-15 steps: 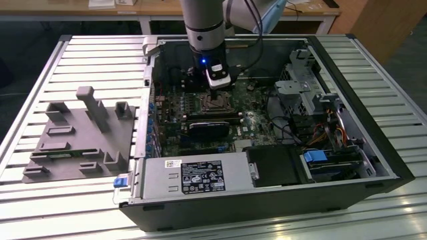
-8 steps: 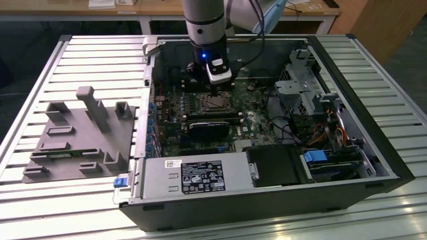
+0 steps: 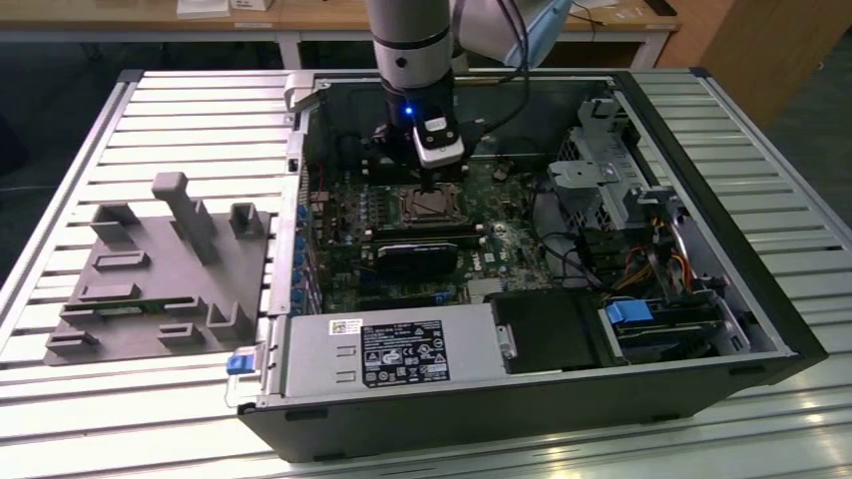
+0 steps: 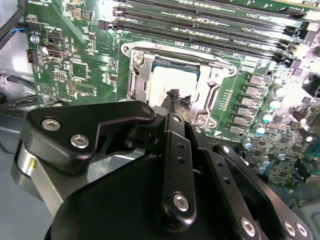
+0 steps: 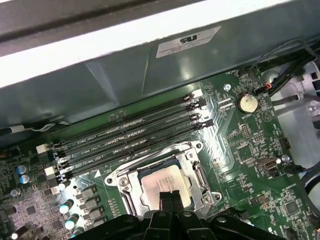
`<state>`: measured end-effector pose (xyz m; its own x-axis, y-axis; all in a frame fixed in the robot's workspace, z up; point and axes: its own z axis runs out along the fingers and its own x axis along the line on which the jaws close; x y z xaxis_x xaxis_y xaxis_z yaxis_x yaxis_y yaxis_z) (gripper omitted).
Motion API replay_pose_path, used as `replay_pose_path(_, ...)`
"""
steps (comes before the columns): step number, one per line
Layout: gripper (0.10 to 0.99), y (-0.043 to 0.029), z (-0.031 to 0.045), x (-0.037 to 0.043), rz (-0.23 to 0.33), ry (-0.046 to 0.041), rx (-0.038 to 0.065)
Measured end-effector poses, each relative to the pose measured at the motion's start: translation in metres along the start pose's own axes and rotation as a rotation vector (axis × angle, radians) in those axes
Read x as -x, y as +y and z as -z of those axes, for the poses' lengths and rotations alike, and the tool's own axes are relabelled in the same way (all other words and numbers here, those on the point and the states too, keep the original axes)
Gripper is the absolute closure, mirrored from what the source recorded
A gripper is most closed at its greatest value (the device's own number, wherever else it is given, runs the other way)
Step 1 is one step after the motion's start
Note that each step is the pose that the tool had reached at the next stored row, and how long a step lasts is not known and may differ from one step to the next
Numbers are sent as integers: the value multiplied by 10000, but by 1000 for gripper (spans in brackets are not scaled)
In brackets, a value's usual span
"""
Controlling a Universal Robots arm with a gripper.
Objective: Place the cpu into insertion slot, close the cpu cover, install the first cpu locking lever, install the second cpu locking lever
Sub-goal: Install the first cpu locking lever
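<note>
The cpu (image 4: 162, 80) (image 5: 162, 182) lies flat in the insertion slot (image 3: 429, 205) on the green motherboard, its dull silver top showing. The cpu cover (image 4: 141, 82) (image 5: 197, 172), a silvery frame, lies down around the chip. A thin wire lever (image 4: 200, 56) runs along each side of the socket at right angles to the memory slots. My gripper (image 4: 178, 98) (image 5: 169, 199) (image 3: 433, 185) hangs straight over the chip with its black fingertips together, at or just above the chip's edge. The fingers hide part of the chip.
Long black memory slots (image 5: 130, 135) (image 4: 200, 20) run beside the socket. In the exterior view, the open case holds a black card (image 3: 415, 257), a power supply (image 3: 386, 354) and a drive cage (image 3: 613, 180). A grey fixture (image 3: 154, 269) sits on the table at the exterior view's left.
</note>
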<state>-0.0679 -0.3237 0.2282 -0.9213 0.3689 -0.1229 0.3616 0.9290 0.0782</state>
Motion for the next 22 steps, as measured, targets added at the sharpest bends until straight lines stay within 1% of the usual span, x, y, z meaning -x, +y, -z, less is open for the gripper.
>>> replay_pose_path(4,984,19,-10,49,-10,226,-90)
replay_pose_path(8,984,37,-19,98,-21,502,-199)
replay_pose_path(12,984,55,-29,145,-34,709,-282)
replay_pose_path(14,984,62,-32,166,-42,766,-306)
replay_pose_path(15,984,63,-32,168,-45,773,-310)
replay_pose_path(22,984,63,-32,168,-47,773,-309)
